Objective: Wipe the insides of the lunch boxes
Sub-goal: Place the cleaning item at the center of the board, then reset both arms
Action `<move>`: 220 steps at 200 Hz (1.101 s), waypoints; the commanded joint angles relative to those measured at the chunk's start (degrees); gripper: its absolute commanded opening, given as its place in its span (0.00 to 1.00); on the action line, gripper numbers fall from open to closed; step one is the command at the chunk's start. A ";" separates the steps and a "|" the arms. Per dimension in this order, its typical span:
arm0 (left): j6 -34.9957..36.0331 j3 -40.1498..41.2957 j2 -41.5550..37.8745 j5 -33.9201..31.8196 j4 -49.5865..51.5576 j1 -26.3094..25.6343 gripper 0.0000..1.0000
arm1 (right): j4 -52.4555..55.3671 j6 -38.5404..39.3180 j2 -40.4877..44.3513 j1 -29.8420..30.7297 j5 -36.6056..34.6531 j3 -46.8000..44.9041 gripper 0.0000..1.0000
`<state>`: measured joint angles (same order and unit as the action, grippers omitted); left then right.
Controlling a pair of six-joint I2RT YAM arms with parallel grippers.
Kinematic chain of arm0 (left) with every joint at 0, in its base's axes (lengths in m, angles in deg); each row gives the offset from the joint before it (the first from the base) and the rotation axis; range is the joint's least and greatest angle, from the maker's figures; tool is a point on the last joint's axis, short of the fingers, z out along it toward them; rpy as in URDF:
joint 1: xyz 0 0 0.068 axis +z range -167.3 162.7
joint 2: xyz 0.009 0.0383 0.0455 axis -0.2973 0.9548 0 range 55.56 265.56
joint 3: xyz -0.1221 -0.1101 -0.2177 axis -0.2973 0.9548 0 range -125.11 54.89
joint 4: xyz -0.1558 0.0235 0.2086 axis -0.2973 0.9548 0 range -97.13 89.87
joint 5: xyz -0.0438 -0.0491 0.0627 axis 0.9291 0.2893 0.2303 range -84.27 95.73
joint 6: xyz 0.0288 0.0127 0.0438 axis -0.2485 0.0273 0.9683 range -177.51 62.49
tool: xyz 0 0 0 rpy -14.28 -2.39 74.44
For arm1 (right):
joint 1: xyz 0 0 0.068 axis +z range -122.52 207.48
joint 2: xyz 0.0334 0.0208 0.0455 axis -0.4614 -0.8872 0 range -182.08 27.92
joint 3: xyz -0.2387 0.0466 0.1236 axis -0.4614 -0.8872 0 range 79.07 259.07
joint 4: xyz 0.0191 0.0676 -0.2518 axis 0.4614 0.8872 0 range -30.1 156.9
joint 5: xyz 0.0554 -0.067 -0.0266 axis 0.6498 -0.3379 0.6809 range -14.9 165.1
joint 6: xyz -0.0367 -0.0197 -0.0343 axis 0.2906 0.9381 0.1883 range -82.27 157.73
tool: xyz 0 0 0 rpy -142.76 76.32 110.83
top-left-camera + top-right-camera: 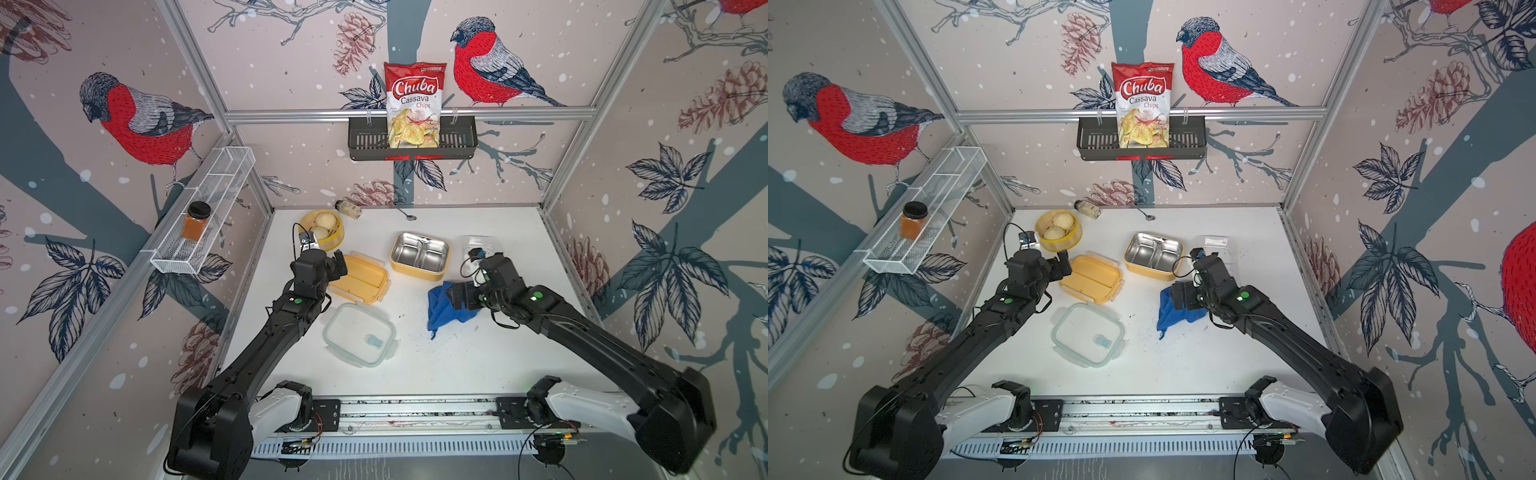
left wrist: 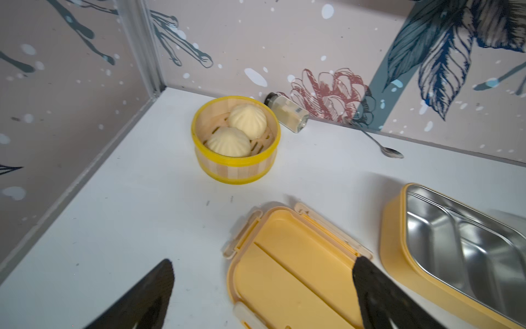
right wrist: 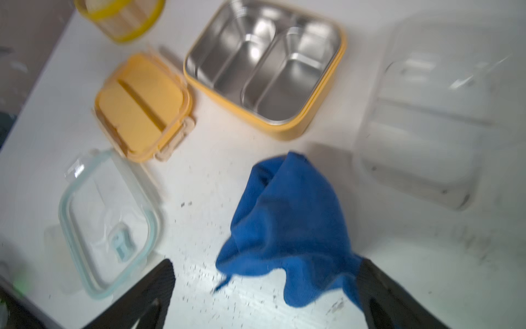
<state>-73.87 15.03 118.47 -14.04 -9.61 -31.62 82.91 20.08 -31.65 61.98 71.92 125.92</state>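
Right gripper (image 3: pixel 267 263) spread wide over blue cloth (image 3: pixel 290 222) near the yellow lunch box (image 3: pixel 267 62); left gripper (image 2: pixel 264 260) spread wide over lid (image 2: pixel 284 287) beside same box.

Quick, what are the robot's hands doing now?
Left gripper: open, holding nothing, above the yellow lid.
Right gripper: open, over the blue cloth, not gripping it.

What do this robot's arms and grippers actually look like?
The left arm and right arm are chunky matte black with white base segments, a green dot near each wrist, and loose black cables. The left gripper and right gripper have flat, black, ribbed fingers.
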 commanded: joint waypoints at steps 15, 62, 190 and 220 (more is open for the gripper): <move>3.80 -0.03 1.25 -6.58 -4.43 1.97 0.97 | -31.81 11.04 7.77 -11.58 -16.45 -12.84 1.00; 5.67 5.37 2.32 -4.83 -13.25 4.14 0.97 | -47.78 12.48 2.74 -24.91 -9.23 -22.09 1.00; 19.27 31.57 27.80 6.91 -84.54 9.29 0.97 | -101.27 12.03 -25.53 -32.81 -10.07 -38.80 1.00; 17.12 25.34 25.32 12.04 -68.18 11.79 0.96 | -94.30 11.62 -26.61 -32.65 -11.60 -34.57 1.00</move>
<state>-55.97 44.34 143.76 -8.68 -74.46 -21.87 -18.31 32.78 -59.57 29.17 61.82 88.94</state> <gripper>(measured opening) 0.965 0.997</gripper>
